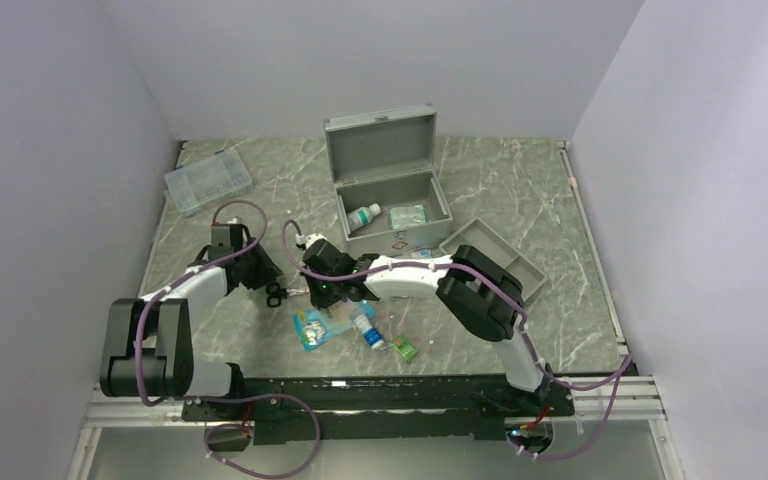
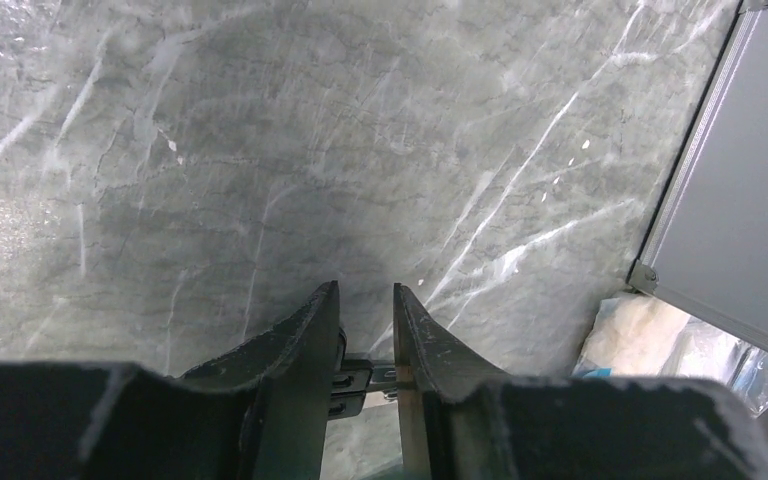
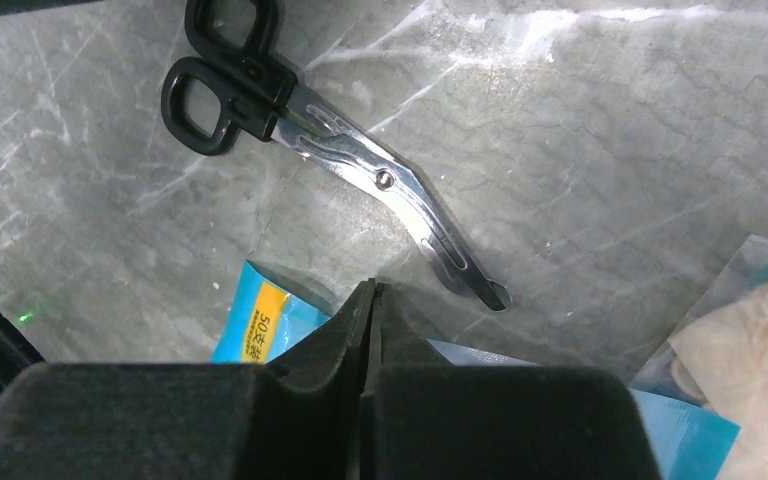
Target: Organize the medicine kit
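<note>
Since the kit [image 1: 380, 146] looks stiff and heavy, its rim suits gripping; left gripper [image 2: 365, 292] parted, empty; right gripper [image 3: 370, 287] clenched.

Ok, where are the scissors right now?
In the top view, the scissors lie on the table left of centre, between the left gripper and the right gripper.

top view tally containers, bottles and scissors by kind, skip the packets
medicine kit: 1
clear compartment box: 1
grey divided tray: 1
bottles: 2
scissors: 1
total: 6
</note>
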`<state>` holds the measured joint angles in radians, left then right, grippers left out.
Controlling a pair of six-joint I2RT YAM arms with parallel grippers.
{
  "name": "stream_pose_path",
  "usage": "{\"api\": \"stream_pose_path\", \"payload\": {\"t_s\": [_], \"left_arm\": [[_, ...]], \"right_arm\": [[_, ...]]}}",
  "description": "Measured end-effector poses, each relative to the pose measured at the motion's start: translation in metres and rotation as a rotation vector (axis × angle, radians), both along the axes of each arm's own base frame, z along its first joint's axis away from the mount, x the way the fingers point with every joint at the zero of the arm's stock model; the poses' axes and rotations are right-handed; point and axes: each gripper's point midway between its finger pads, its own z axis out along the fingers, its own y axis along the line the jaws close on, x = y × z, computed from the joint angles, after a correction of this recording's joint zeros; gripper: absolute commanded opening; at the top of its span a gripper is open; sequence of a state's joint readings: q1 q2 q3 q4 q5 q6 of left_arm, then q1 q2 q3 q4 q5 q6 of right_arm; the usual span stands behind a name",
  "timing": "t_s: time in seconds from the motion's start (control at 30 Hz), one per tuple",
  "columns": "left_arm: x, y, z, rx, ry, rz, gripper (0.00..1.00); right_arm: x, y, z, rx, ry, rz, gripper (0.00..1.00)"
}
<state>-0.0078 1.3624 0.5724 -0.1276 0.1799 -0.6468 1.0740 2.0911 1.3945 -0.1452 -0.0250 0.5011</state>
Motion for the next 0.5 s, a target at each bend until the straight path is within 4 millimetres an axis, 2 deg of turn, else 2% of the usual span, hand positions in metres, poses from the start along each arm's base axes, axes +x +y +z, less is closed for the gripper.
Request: {"api": "stream_pose_path", "payload": {"t_s": [0.23, 0.5], "left_arm": [[-0.005, -0.001, -0.004, -0.006, -0.011, -0.003, 0.31], [-0.023, -0.004, -0.005, -0.024, -0.029, -0.015, 0.30]], "right_arm": [[0.011, -0.001, 0.000, -0.006, -0.012, -0.053, 0.00], [0.031, -0.005, 0.000, -0.007, -0.017, -0.125, 0.00]]}}
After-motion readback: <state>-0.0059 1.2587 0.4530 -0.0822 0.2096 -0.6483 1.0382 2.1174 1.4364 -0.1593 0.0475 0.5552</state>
